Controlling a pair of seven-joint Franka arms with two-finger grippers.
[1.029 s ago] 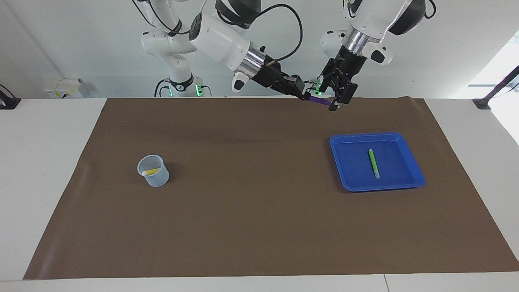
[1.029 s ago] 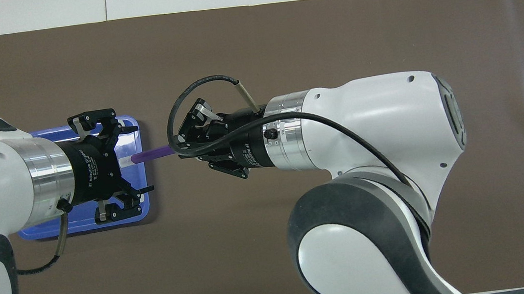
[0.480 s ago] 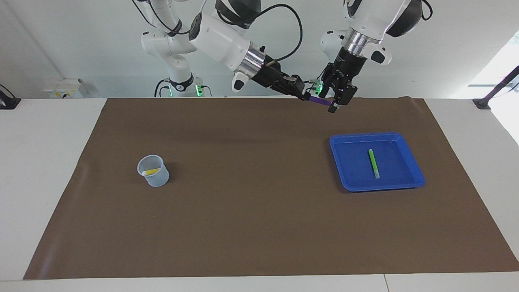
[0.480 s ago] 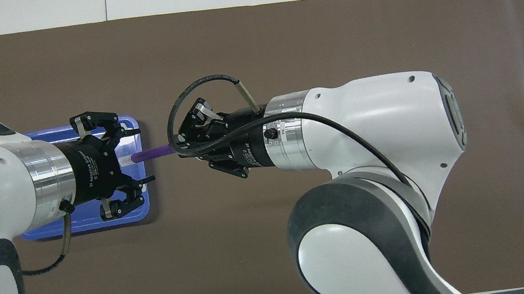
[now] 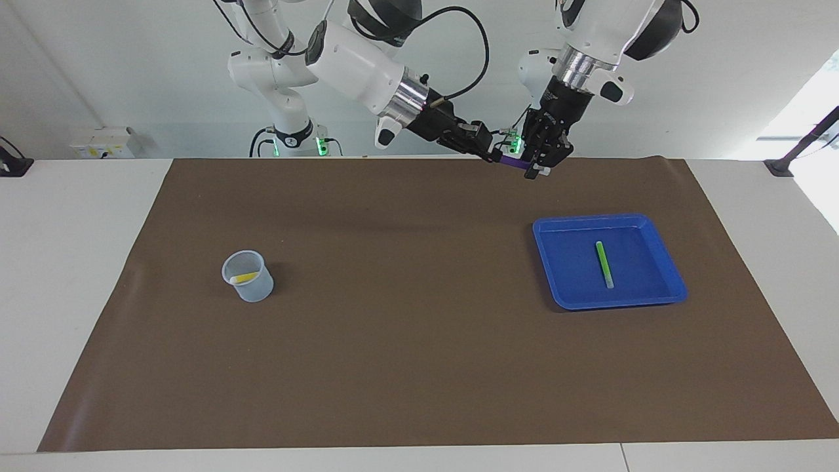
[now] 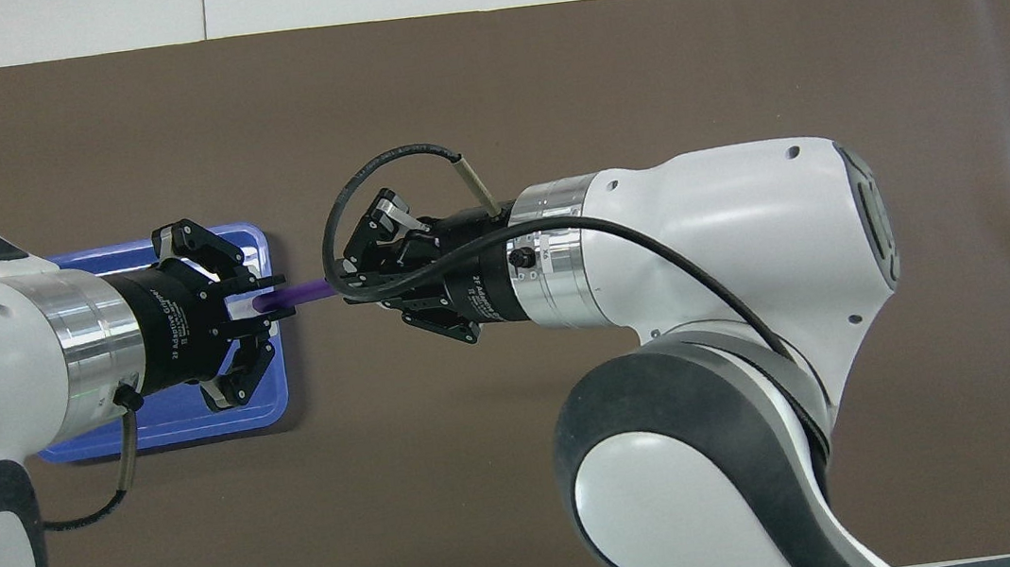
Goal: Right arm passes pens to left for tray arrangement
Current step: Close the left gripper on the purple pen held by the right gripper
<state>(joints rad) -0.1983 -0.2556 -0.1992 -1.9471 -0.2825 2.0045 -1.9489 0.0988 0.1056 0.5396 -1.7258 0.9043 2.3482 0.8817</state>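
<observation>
Both grippers meet in the air over the brown mat, by the blue tray's edge. The right gripper holds the purple pen by one end; the left gripper has its jaws narrowed on the capped end. Facing view alone shows the green pen lying in the blue tray and the yellow pen inside the translucent cup, with open counter between.

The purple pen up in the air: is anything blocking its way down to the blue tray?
Nothing visible is. The purple pen hangs between the right claw and left claw. The tray holds only a green pen, with bare floor beside it.
</observation>
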